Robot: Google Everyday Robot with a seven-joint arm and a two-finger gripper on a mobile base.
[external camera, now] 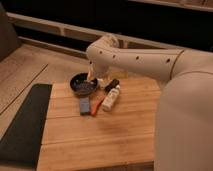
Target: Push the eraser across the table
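My end effector (pixel 93 76) is hovering to the right of the bowl (pixel 80 88), grip unreadable; the eraser (pixel 84 105) is lying just nearside, long axis toward it.

Dim room, warm light. Dark wall (pixel 130 15) at back; pale rail (pixel 50 25) runs across it. Plank floor (pixel 25 67) at left, dark grey shape (pixel 7 30) in upper-left corner. Dark mat (pixel 22 125) along table (pixel 100 142) left edge. Hand (pixel 92 76) high over table's far side.
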